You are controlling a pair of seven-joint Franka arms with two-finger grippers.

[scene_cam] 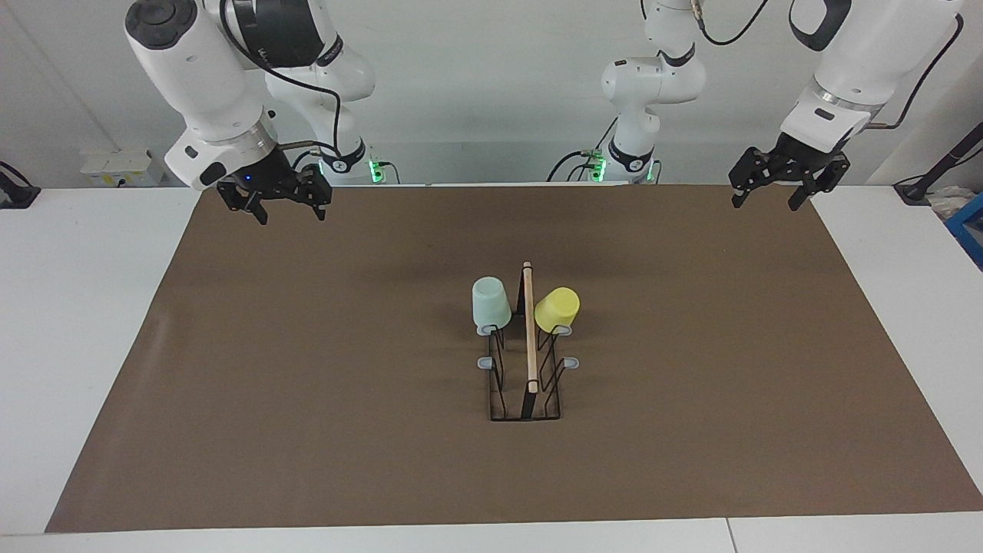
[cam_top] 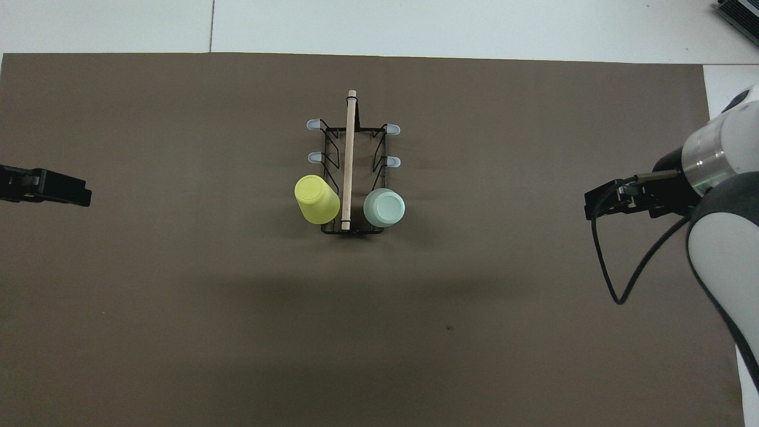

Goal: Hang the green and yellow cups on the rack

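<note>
The rack (scene_cam: 529,338) stands at the middle of the brown mat, its wooden rod pointing away from the robots. The green cup (scene_cam: 491,302) sits upside down on the prong nearest the robots on the right arm's side. The yellow cup (scene_cam: 557,309) sits upside down and tilted on the matching prong on the left arm's side. In the overhead view the rack (cam_top: 349,148), green cup (cam_top: 384,207) and yellow cup (cam_top: 317,200) show the same. My right gripper (scene_cam: 290,213) and left gripper (scene_cam: 766,203) hang open and empty, far from the rack, over the mat's right and left sides.
The brown mat (scene_cam: 307,384) covers most of the white table (scene_cam: 84,307). Several bare grey-tipped prongs (cam_top: 313,125) stand on the rack's part farther from the robots. A blue object (scene_cam: 969,226) lies off the mat at the left arm's end.
</note>
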